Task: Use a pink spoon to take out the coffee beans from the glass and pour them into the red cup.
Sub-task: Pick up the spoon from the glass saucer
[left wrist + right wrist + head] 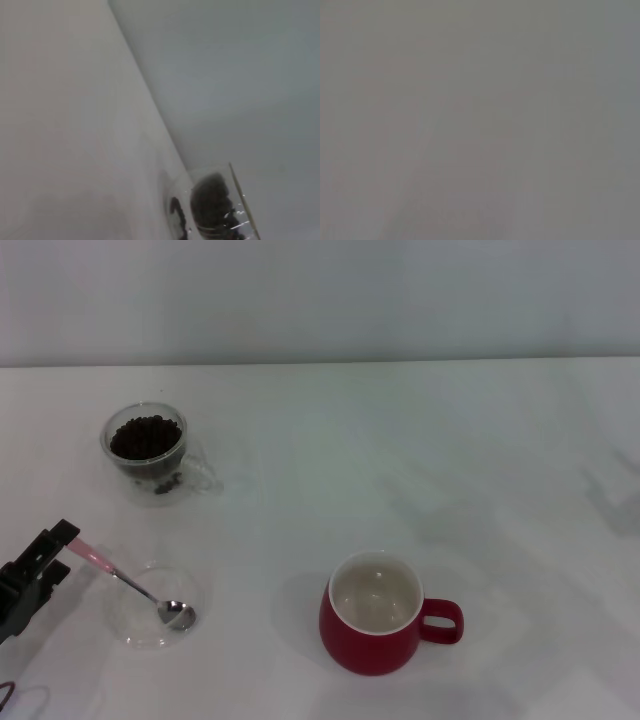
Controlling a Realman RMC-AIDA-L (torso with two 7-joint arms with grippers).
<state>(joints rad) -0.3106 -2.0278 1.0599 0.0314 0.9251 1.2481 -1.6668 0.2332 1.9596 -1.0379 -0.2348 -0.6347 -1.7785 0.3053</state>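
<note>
The pink spoon [125,580] lies with its metal bowl in a flat clear dish [140,625] at the front left, its pink handle pointing up and left. My left gripper [58,552] is at the table's left edge, open, with the tip of the handle at its fingers. The glass [150,452] holding the coffee beans [146,436] stands behind the dish, and shows in the left wrist view as the glass [210,210]. The red cup [375,615] stands at the front centre, its cream inside empty and its handle to the right. My right gripper is out of view.
The white table [400,460] runs back to a pale wall. A few beans sit low in the glass's double wall. The right wrist view shows only a flat grey surface.
</note>
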